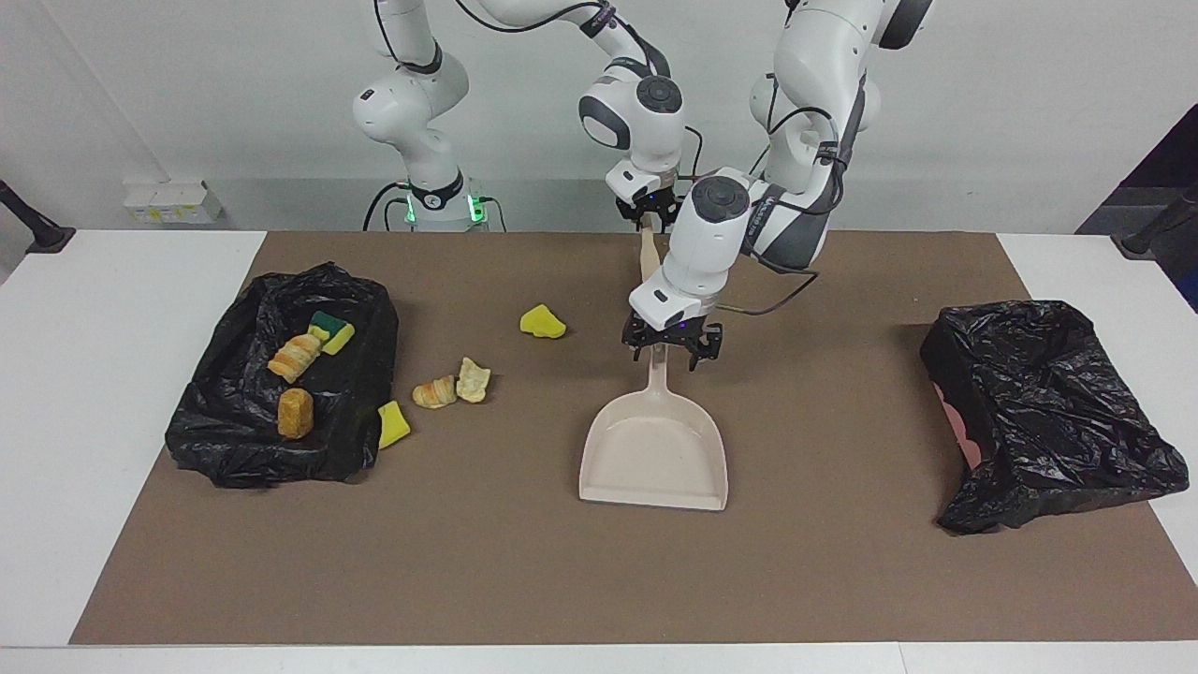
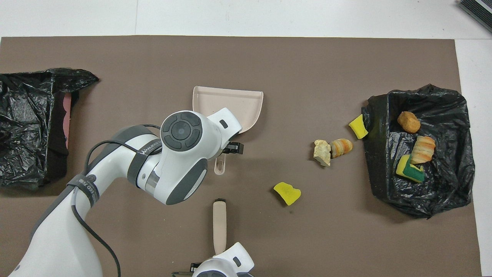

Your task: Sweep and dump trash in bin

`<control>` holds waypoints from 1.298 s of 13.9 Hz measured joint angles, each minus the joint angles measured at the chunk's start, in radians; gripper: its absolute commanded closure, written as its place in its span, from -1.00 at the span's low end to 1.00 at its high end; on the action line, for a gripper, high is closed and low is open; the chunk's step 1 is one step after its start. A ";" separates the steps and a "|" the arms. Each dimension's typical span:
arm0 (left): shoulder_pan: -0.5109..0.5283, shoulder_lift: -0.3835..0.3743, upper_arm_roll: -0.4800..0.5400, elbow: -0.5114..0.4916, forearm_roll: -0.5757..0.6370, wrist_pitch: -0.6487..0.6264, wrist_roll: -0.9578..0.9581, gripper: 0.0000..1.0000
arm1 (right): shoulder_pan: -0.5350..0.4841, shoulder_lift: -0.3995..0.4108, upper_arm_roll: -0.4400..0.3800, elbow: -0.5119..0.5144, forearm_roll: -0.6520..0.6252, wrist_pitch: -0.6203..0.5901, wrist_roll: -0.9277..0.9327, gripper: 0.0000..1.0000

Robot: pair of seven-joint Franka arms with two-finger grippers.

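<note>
Loose trash lies on the brown mat: a yellow sponge chunk (image 1: 542, 322) (image 2: 287, 192), two bread-like pieces (image 1: 435, 391) (image 1: 473, 379) and another yellow chunk (image 1: 393, 423) against a black-bagged container (image 1: 234, 440). That container holds three more pieces (image 1: 296, 356). The beige dustpan (image 1: 653, 454) (image 2: 230, 102) lies flat mid-table. My left gripper (image 1: 666, 351) (image 2: 226, 150) is low over its handle, open, fingers on either side. My right gripper (image 1: 652, 213) is closing on the end of the brush handle (image 2: 219, 225), nearer the robots than the dustpan.
A black-bagged bin (image 1: 1048, 412) (image 2: 30, 123) with a pink wall showing sits at the left arm's end of the table. The brown mat (image 1: 468, 562) covers most of the white table. The left arm hides the brush head in the facing view.
</note>
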State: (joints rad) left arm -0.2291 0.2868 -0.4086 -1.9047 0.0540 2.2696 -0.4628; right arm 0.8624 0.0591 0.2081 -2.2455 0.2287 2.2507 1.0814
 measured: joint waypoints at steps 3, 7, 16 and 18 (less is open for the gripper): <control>0.000 0.000 -0.004 -0.015 0.000 0.010 -0.026 -0.36 | 0.000 -0.002 0.000 -0.009 0.008 -0.001 -0.010 1.00; 0.000 -0.002 -0.008 -0.039 0.001 0.010 -0.028 0.70 | -0.001 -0.004 -0.002 -0.009 0.028 -0.020 -0.011 1.00; 0.045 -0.047 0.018 0.018 0.084 -0.121 0.283 1.00 | -0.274 -0.174 -0.019 0.010 0.025 -0.388 -0.120 1.00; 0.081 -0.078 0.023 0.028 0.084 -0.210 0.532 1.00 | -0.374 -0.199 -0.022 0.038 -0.007 -0.469 -0.221 1.00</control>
State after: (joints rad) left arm -0.1485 0.2086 -0.3855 -1.8766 0.1378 2.0601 0.0690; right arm 0.4882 -0.1396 0.1866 -2.2076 0.2213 1.7815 0.8607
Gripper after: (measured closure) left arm 0.692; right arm 0.744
